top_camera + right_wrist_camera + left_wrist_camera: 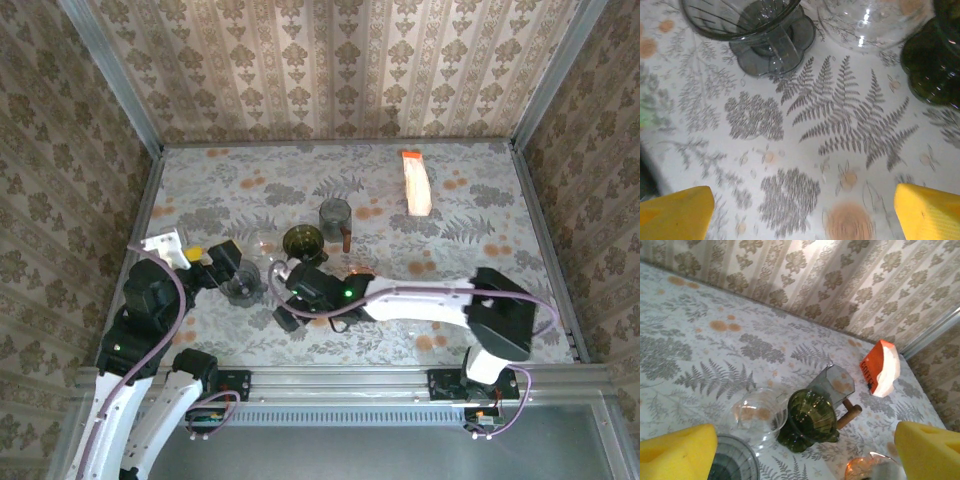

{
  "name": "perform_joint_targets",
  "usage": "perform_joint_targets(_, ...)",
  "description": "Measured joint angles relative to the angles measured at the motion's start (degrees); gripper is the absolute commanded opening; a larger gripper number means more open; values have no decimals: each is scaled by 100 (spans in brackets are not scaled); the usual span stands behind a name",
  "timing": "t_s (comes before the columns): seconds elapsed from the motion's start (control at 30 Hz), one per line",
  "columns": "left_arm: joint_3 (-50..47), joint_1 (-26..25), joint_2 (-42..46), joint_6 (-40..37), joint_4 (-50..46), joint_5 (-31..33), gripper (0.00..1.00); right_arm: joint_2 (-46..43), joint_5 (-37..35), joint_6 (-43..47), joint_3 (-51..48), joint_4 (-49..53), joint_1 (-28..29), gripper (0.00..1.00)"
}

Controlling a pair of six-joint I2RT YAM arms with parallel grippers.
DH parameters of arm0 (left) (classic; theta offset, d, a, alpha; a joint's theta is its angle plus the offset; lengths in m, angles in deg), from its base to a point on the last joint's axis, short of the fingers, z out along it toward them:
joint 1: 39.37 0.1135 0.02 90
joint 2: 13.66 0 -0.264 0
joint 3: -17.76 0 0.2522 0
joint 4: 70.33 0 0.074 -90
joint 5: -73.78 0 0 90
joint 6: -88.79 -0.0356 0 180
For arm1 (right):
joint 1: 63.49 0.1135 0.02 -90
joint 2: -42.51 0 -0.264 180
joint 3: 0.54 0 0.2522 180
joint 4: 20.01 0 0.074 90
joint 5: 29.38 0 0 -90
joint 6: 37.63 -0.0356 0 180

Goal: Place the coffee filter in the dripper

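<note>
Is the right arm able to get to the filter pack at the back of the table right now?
Probably yes. The right gripper is open and empty, and the filter pack lies alone on bare table, clear of the green dripper.

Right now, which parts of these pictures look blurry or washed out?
Top external: the filter pack is washed out by bright light. Left wrist: the yellow fingertips are soft, the green dripper sharp. Right wrist: glints on the clear glass vessel, tablecloth blurring toward the left edge.

Left arm [105, 410] and right arm [420, 298]: white links, black joints, purple cables [178, 290]. Left gripper [800, 455] and right gripper [800, 212]: yellow foam pads [675, 452].
</note>
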Motion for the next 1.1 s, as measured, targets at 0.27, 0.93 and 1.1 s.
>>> perform_joint_targets(0.27,-278,0,-627,107,487,-599,86,-1834,-638,-852,-750,1373,28,81)
perform_joint_targets(0.93,-638,0,-721,293,782,-861,86,-2031,-688,-1939,-1475,2981,-164,78)
perform_joint_targets(1.1,-638,0,-721,293,782,-861,86,-1991,-691,-1937,-1508,2979,-203,76)
